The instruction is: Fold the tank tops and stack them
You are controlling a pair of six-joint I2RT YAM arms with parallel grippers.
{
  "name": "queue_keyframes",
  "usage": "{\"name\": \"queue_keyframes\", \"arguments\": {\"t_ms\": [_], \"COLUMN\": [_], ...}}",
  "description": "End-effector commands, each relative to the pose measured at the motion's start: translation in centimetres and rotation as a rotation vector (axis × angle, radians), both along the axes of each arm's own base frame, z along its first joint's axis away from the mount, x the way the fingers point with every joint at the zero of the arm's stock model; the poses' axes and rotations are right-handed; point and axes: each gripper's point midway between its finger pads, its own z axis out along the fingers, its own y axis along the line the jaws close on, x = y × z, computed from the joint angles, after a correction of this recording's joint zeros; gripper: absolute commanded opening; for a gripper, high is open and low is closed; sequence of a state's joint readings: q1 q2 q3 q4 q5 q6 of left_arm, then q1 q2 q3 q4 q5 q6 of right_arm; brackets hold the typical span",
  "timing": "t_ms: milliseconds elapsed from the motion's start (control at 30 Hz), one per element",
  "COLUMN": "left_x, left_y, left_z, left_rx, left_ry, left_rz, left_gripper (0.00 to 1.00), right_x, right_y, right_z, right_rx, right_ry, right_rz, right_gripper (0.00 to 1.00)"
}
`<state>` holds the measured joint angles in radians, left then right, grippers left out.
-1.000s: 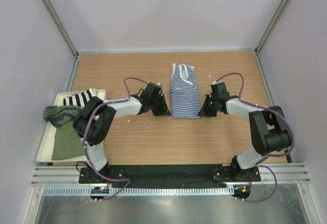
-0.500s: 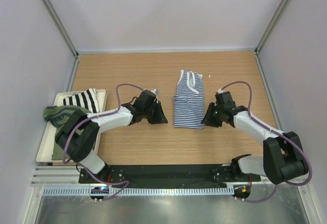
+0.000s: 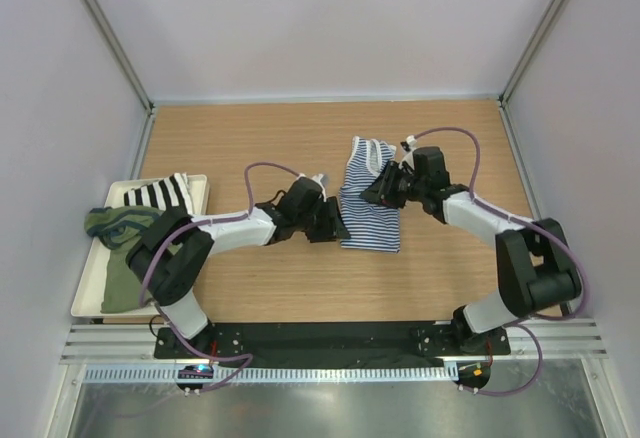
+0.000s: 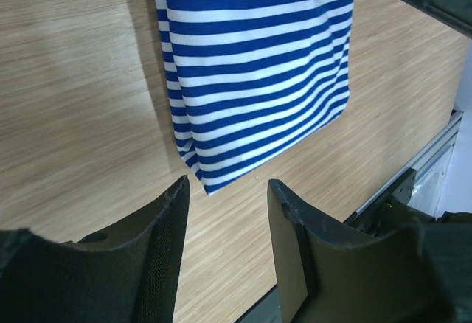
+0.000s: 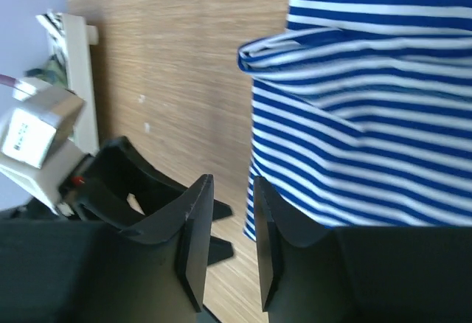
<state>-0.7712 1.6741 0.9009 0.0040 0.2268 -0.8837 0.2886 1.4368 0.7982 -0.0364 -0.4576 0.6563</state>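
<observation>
Left fingers (image 4: 162, 264) spread, empty; right fingers (image 5: 193, 234) slightly apart, empty; striped tank top (image 4: 251, 80) partly cropped.

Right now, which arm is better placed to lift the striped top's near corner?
Left, I'd say. The left fingers are open and point straight at that corner of the striped top, just short of it. The right fingers are up over the top's far half.
</observation>
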Motion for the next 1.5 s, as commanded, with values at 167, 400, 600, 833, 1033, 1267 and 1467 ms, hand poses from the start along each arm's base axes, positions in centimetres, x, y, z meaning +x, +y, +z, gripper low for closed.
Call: {"name": "queue_keyframes", "arguments": {"t_ms": [167, 400, 600, 833, 1033, 1267, 1467], "left_x": [0.7, 0.5, -0.1, -0.3, -0.2, -0.9, -1.4], "left_y": [-1.7, -1.9, -1.3, -1.5, -1.4, -0.3, 0.9], "left_z": [-1.0, -2.9, -5.1, -4.5, -3.6, -1.7, -0.3], "left_rx": [-0.037, 0.021, 0.082, 0.094, 0.089, 0.08, 0.087], "left_ry": [-0.005, 0.035, 0.085, 0.047, 0.019, -0.015, -0.044], "left_rz": [-0.005, -0.012, -0.008, -0.013, -0.003, 0.008, 0.027], "left_gripper": [0.43, 0.11, 0.0, 0.0, 0.0, 0.21, 0.52], "right_x": [4.5, 7.1, 10.3, 13.3, 11.7, 4.2, -3.2], "right_y": [6.3, 6.7, 5.0, 3.4, 3.3, -1.8, -7.3], "right_z": [1.8, -2.7, -5.6, -6.1, -1.5, -1.6, -3.1], "right_rx": [0.237, 0.289, 0.345, 0.338, 0.358, 0.045, -0.211], "right_ry": [-0.073, 0.026, 0.075, 0.054, -0.004, 0.062, 0.136], "right_rz": [0.139, 0.105, 0.017, -0.03, 0.007, -0.106, -0.212], "right_gripper": [0.23, 0.11, 0.1, 0.11, 0.29, 0.52, 0.93]}}
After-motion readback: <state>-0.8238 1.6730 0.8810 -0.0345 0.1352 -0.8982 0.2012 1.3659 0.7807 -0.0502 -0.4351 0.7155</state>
